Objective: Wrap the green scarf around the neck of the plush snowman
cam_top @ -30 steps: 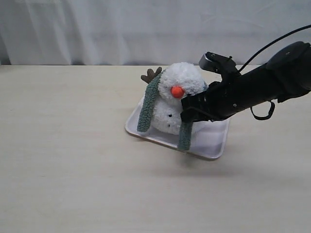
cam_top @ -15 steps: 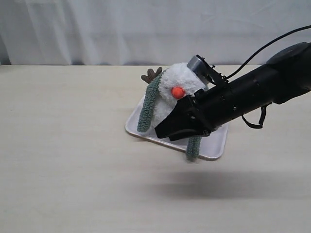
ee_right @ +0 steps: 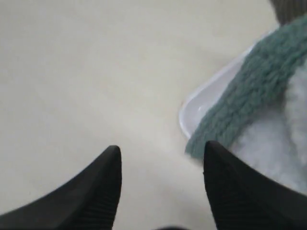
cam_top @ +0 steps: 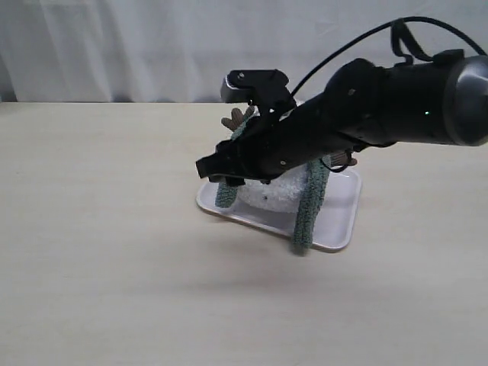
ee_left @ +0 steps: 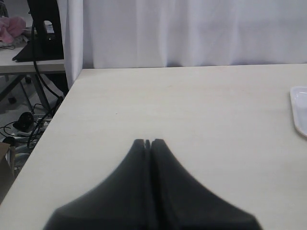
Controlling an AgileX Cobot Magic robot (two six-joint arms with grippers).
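Note:
The plush snowman (cam_top: 276, 191) sits on a white tray (cam_top: 335, 223), and my right arm crosses in front of it and hides its head and neck. The green scarf (cam_top: 309, 210) hangs down both sides of it, one end (cam_top: 225, 194) at the left and the other over the tray's front edge. My right gripper (cam_top: 206, 167) is past the left end, above the table. In the right wrist view this gripper (ee_right: 162, 148) is open and empty, with the scarf (ee_right: 244, 91) and white plush (ee_right: 268, 153) just beside one finger. My left gripper (ee_left: 148, 142) is shut over bare table.
A brown branch arm (cam_top: 238, 118) sticks up behind the snowman. A corner of the tray (ee_left: 300, 115) shows at the edge of the left wrist view. The table's far edge meets a white curtain (cam_top: 152, 46). Cables and another table lie beyond the table's left end (ee_left: 29, 120).
My right arm swung left across the snowman's front and its jaws opened wider. The scarf's right end now hangs free over the tray's front edge.

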